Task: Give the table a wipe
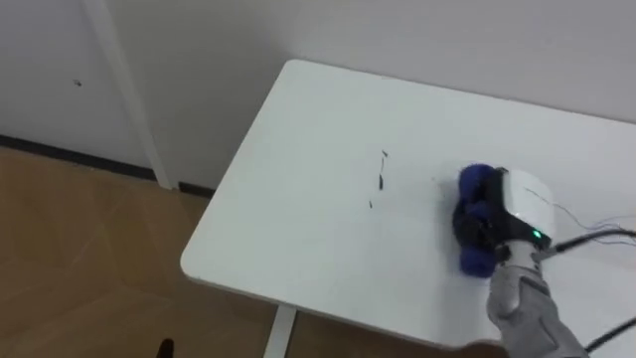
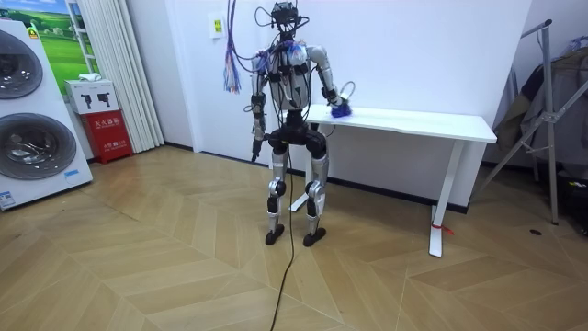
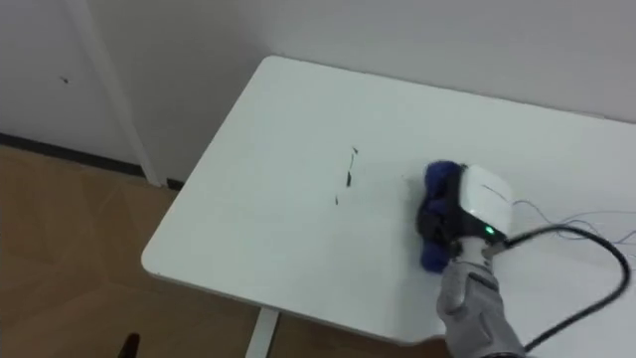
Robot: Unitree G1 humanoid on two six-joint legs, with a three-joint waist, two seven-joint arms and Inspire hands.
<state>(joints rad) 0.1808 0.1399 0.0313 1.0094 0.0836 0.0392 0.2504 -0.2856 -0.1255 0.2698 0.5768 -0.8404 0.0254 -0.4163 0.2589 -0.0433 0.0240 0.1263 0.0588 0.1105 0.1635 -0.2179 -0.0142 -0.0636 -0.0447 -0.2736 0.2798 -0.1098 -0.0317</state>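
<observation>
White table (image 1: pixel 288 129) against a wall. The robot's right hand (image 1: pixel 507 214), fingers curled, clamps a blue cloth (image 1: pixel 473 183) down about midway between the table's front and back edges, just right of thin dark marks (image 1: pixel 382 180). Wiping looks under way; next, sweep left across the marks. Left hand (image 2: pixel 256 140) hangs at its side

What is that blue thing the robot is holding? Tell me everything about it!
It is a blue cloth, bunched up and soft-looking, lying on the white table. The robot's right hand rests on top with fingers curled over it, so blue peeks out on either side of the hand. A few thin dark marks lie on the table to its left, not touching it.
</observation>
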